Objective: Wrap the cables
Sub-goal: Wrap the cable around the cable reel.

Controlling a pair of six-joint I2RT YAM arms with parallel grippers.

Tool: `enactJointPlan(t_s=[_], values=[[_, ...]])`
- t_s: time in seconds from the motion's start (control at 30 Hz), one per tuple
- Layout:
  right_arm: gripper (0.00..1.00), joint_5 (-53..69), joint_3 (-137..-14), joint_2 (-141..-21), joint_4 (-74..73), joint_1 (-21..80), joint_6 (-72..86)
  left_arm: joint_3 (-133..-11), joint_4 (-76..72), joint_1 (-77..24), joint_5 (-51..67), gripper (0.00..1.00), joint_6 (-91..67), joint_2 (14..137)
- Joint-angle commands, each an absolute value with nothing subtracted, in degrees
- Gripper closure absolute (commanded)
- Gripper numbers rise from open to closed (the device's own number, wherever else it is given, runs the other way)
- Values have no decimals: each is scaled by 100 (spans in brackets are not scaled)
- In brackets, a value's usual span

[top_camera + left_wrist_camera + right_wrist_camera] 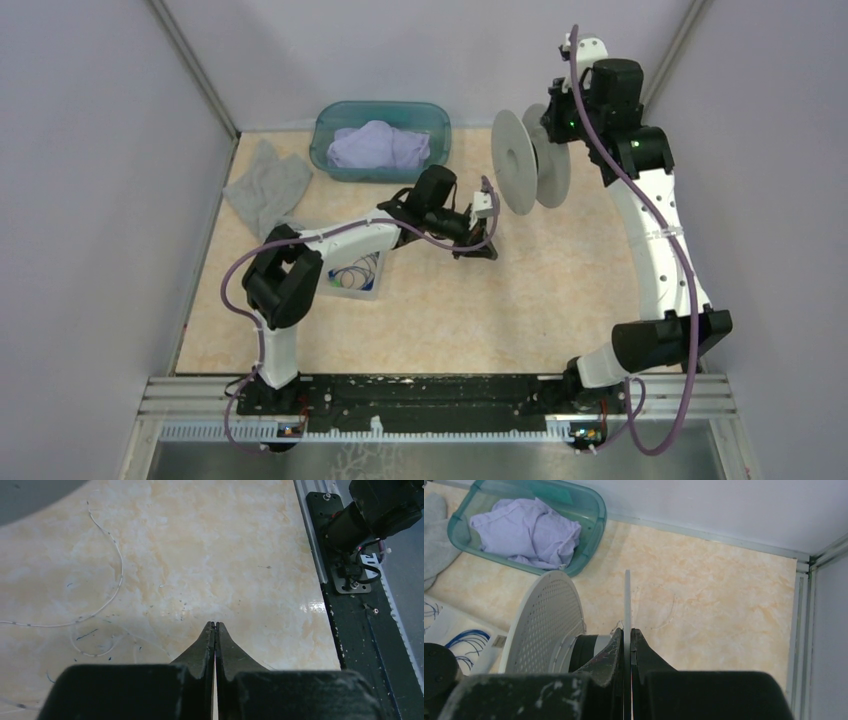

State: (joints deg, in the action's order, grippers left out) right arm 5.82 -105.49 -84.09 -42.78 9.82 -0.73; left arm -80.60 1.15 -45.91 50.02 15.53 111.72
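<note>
A whitish cable (118,555) lies in loose curves on the marbled table, left of and beyond my left gripper (215,625). That gripper is shut; no cable shows between its tips. It hovers mid-table in the top view (480,248). My right gripper (627,630) is shut on the thin edge of one flange (627,595) of a white spool (527,160) and holds it above the far table. The spool's other, perforated flange (544,625) faces left. A fine wire sits by the hub (586,650). Blue cables (352,272) lie coiled in a clear tray.
A teal bin (436,125) with a lavender cloth (378,146) stands at the back. A grey cloth (265,185) lies at the back left. The clear tray (372,288) sits under the left arm. Walls enclose three sides; a black rail (440,395) runs along the near edge.
</note>
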Motion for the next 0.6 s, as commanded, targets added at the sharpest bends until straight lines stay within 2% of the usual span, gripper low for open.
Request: enactJointPlan(t_s=[0.0, 0.17, 0.4, 0.57], values=[[100, 531, -10682, -8246, -3659, 938, 50, -8116, 517, -4634, 4807, 93, 2049, 11013], [100, 556, -10944, -8184, -3811, 936, 9, -7707, 815, -4600, 4257, 59, 2830, 10721], [100, 480, -11225, -8030, -3990, 940, -104, -7406, 1212, -4575, 3419, 41, 3730, 10630], [100, 488, -11285, -7965, -4077, 940, -131, -7410, 1094, -4570, 3078, 35, 3928, 10865]])
